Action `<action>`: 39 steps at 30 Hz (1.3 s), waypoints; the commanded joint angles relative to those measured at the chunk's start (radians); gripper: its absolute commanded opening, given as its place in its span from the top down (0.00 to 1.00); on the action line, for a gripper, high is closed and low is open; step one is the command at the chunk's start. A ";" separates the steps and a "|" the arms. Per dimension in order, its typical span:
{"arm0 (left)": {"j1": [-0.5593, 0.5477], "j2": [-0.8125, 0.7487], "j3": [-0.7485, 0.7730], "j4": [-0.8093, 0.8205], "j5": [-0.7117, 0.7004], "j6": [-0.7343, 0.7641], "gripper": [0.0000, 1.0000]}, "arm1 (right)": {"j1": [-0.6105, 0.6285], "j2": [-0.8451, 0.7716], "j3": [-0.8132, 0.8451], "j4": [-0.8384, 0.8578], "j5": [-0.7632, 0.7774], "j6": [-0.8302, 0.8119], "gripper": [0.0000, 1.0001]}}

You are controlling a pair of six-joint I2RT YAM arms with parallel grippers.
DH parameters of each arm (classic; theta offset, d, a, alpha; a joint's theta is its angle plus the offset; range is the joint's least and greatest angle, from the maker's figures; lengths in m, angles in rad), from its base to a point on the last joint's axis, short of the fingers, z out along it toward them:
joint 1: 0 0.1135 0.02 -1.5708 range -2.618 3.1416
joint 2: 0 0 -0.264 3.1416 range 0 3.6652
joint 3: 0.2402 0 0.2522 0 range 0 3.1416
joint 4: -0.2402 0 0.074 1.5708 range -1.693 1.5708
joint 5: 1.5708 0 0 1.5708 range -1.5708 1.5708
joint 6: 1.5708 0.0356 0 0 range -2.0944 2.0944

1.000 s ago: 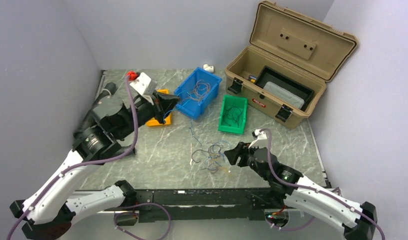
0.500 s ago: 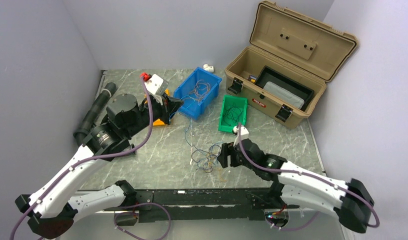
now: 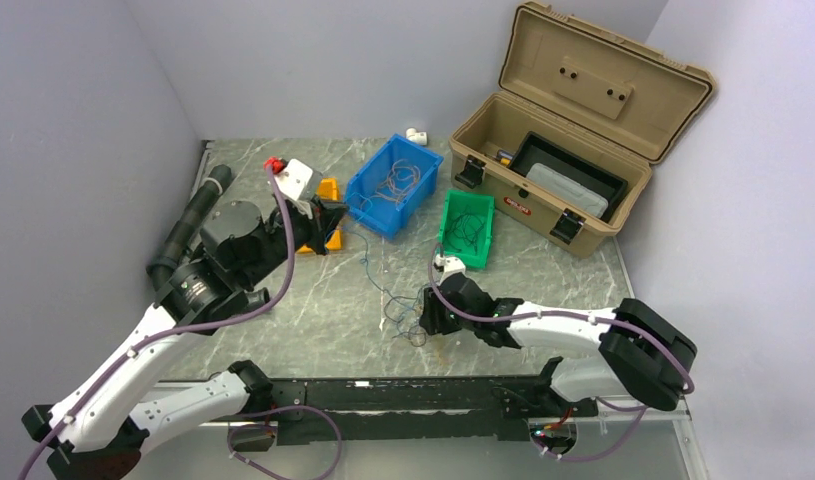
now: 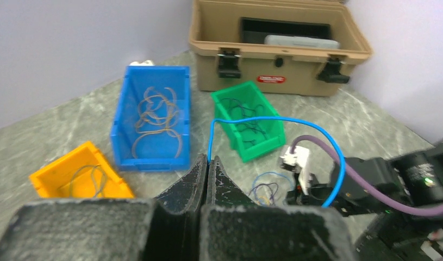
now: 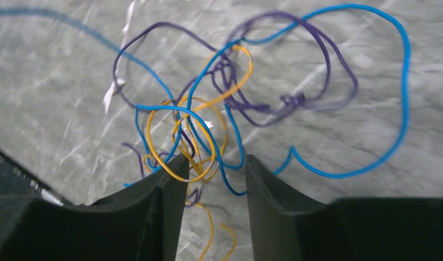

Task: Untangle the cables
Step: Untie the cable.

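Note:
The cables (image 3: pixel 407 322) lie as a small tangle of blue, yellow-orange and purple strands on the marble table (image 3: pixel 313 300), in front of the green bin. One blue cable (image 3: pixel 369 265) runs up from the tangle to my left gripper (image 3: pixel 330 214), which is shut on its end; the left wrist view shows that blue cable (image 4: pixel 273 120) arcing away from the closed left gripper (image 4: pixel 208 160). My right gripper (image 5: pixel 216 163) stands open low over the tangle (image 5: pixel 219 109), with yellow and blue loops lying between its fingers (image 5: pixel 170 179).
A blue bin (image 3: pixel 395 185) with tan wires, a green bin (image 3: pixel 466 228) with dark wires and an orange bin (image 3: pixel 328 190) sit at the back. An open tan toolbox (image 3: pixel 573 130) stands back right. A fat black hose (image 3: pixel 188 222) lies along the left wall.
My right arm has swung left and down onto the tangle. My left gripper has stayed near the orange bin with the blue cable, stretching it out from the bundle.

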State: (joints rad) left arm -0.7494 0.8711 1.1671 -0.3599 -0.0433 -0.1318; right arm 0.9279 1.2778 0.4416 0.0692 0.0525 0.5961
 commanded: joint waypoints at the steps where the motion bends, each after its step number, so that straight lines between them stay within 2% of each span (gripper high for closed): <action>1: 0.015 -0.031 0.022 -0.035 -0.240 0.069 1.00 | -0.002 0.002 0.082 -0.150 0.285 0.134 0.64; 3: 0.025 -0.030 0.038 -0.096 -0.450 0.089 1.00 | -0.018 -0.007 0.104 -0.272 0.403 0.204 0.79; 5: 0.045 -0.043 0.034 -0.115 -0.584 0.110 1.00 | -0.041 -0.024 0.119 -0.367 0.462 0.261 0.83; 8: 0.083 -0.076 0.003 -0.097 -0.703 0.120 1.00 | -0.073 -0.074 0.114 -0.470 0.512 0.339 0.83; 13: 0.134 -0.108 -0.039 -0.064 -0.766 0.116 1.00 | -0.143 -0.238 0.088 -0.600 0.573 0.456 0.83; 18: 0.157 -0.093 -0.050 -0.031 -0.673 0.118 1.00 | -0.157 -0.437 0.040 -0.543 0.565 0.353 0.83; 22: 0.171 -0.046 -0.012 -0.049 -0.714 0.120 1.00 | -0.159 -0.516 0.042 -0.558 0.576 0.328 0.81; 23: 0.174 -0.038 -0.002 -0.054 -0.707 0.120 1.00 | -0.159 -0.519 0.047 -0.553 0.562 0.308 0.76; 25: 0.176 -0.042 -0.002 -0.035 -0.646 0.120 1.00 | -0.160 -0.519 0.054 -0.462 0.437 0.158 0.60; 26: 0.177 -0.052 -0.010 -0.016 -0.600 0.120 1.00 | -0.159 -0.515 0.058 -0.433 0.380 0.118 0.46; 28: 0.177 -0.072 -0.040 0.027 -0.505 0.120 1.00 | -0.159 -0.515 0.055 -0.350 0.263 0.047 0.26; 30: 0.176 -0.082 -0.056 0.050 -0.434 0.120 1.00 | -0.158 -0.503 0.057 -0.288 0.178 0.000 0.15; 35: 0.177 -0.070 -0.048 0.021 -0.387 0.118 1.00 | -0.152 -0.363 0.106 -0.216 0.022 -0.058 0.19; 39: 0.176 -0.070 -0.049 0.016 -0.382 0.118 1.00 | -0.108 -0.246 0.130 -0.150 -0.001 -0.056 0.20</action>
State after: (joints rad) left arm -0.5762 0.8005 1.1110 -0.3710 -0.4732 -0.0189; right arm 0.7841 0.9565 0.5179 -0.1997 0.1478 0.5892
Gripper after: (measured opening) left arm 0.012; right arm 0.800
